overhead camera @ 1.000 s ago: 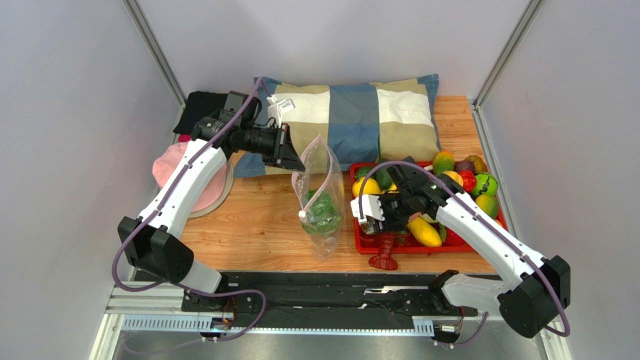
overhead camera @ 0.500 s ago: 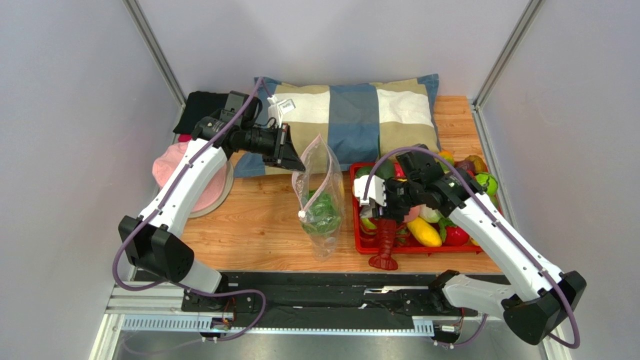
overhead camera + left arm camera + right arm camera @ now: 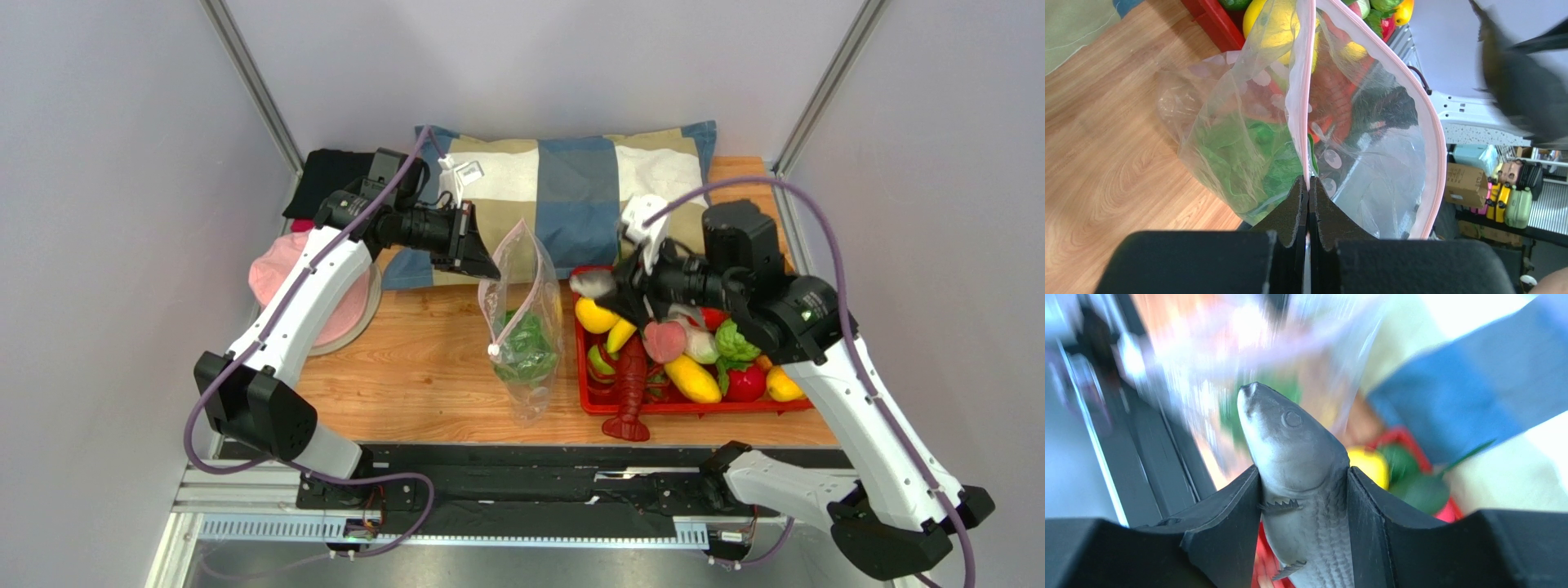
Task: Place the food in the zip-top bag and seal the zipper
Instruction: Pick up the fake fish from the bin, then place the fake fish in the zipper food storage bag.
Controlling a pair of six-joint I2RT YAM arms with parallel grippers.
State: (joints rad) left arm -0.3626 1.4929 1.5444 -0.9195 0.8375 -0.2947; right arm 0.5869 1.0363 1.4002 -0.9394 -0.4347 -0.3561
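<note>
My right claw, pinching the fish, is now up off the tray, heading left to the bag; my left claw pinches its rim.

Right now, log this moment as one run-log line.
left gripper: shut on pink zipper edge of clear dotted plastic bag | right gripper: holds grey toy fish | bag: open, green lettuce inside
</note>
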